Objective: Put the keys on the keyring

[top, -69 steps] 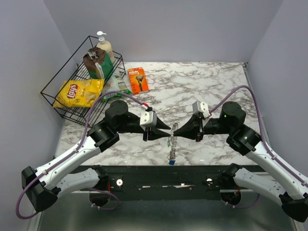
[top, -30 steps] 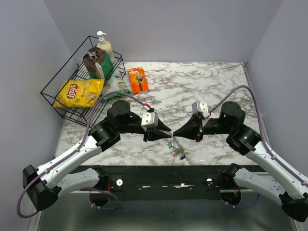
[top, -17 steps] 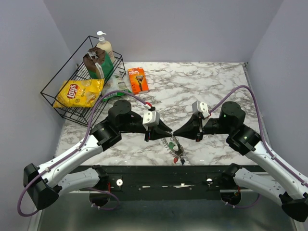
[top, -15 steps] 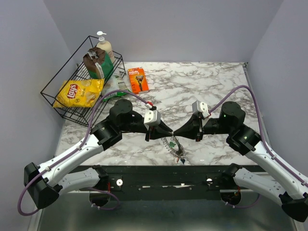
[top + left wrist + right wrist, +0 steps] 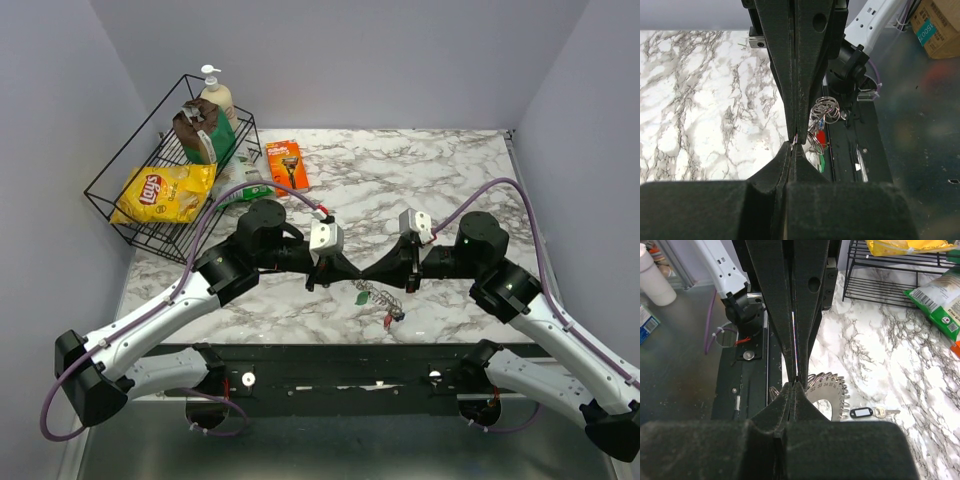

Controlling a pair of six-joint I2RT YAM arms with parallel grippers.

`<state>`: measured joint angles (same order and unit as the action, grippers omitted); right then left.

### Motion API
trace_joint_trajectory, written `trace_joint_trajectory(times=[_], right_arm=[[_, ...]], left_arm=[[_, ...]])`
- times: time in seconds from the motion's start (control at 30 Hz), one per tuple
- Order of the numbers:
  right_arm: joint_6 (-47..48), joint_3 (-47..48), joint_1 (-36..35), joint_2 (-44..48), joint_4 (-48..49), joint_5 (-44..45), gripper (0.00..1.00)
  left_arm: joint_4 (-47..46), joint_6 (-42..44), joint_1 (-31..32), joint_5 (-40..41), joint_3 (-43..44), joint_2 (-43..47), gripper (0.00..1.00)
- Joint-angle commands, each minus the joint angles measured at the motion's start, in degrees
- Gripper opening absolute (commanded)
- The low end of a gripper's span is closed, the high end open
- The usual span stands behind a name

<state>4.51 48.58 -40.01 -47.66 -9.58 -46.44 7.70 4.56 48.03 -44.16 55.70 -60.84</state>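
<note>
My left gripper (image 5: 354, 272) and right gripper (image 5: 369, 272) meet tip to tip above the table's front middle, both shut. The keyring (image 5: 377, 296), a grey wire coil, hangs just under that meeting point, pinched at its top edge. Keys with a green tag (image 5: 361, 297), a red tag (image 5: 386, 320) and a blue tag (image 5: 398, 316) dangle from it. In the left wrist view the keyring (image 5: 825, 107) hangs right of my left gripper (image 5: 794, 145). In the right wrist view the keyring (image 5: 834, 390) shows a numbered disc behind my right gripper (image 5: 794, 385). A silver key with a dark oval tag (image 5: 862, 412) lies on the marble.
A black wire basket (image 5: 118, 200) stands at the back left with a yellow chips bag (image 5: 160, 192), a dark pouch and a soap bottle (image 5: 215, 95). An orange razor pack (image 5: 287, 165) and a green packet (image 5: 252, 183) lie beside it. Walls close in on both sides.
My left gripper stayed at the right gripper's tip and closed there. The keyring with its tags swung and shifted rightward under the tips. The right arm stayed put.
</note>
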Motion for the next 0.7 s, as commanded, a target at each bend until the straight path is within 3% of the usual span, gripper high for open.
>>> trace_joint_trajectory(times=[0.0,0.33,0.43,0.67], right_arm=[[-0.6,0.1,-0.5,1.3,4.0,-1.8,0.01],[-1.6,0.5,-0.5,-0.1,4.1,-1.1,0.04],[-1.9,0.6,-0.5,-0.6,4.1,-0.1,0.14],[-3.1,0.5,-0.5,0.1,4.3,5.0,0.63]], left_arm=[[2.9,1.1,0.1,3.9,1.6,-1.5,0.0],[-1.5,-1.6,0.3,8.9,-1.1,1.2,0.0],[-4.6,-3.5,0.3,11.2,-3.0,2.4,0.0],[-7.4,-4.4,0.3,14.6,-5.9,3.5,0.0]])
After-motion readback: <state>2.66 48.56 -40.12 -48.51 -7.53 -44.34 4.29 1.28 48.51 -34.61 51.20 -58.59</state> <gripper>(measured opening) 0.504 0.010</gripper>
